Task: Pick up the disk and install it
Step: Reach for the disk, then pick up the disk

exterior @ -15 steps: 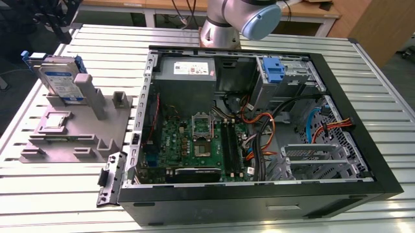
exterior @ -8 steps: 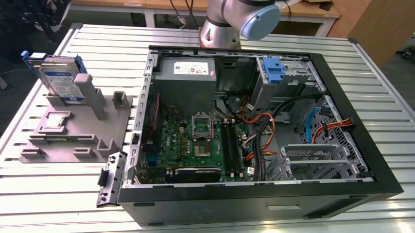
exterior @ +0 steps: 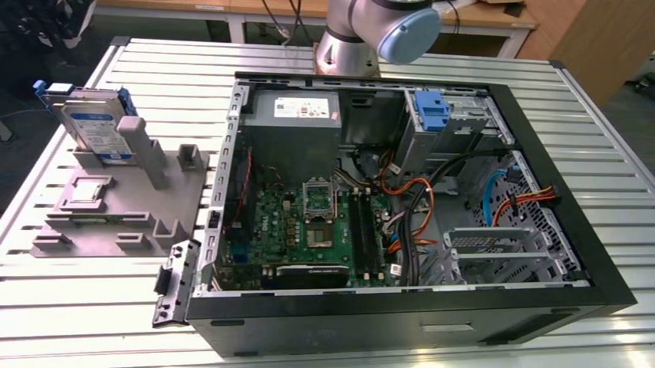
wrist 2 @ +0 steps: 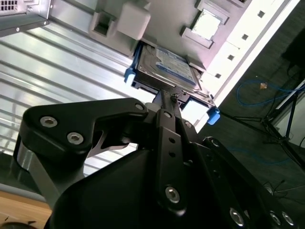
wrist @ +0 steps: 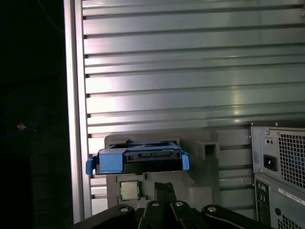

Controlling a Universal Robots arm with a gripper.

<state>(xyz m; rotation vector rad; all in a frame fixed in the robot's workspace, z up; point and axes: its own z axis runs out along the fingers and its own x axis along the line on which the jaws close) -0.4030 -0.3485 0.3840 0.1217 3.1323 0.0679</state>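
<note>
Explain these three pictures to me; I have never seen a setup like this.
This is a robot arm working at a slatted metal table. The exterior view is taken from a camera off the arm: an open computer case lies on the table, and on the exterior view's left a grey stand holds the disk on edge. Both wrist views come from cameras riding on the arm; they show its black gripper shut, holding nothing, pointed toward the disk in the stand.
</note>
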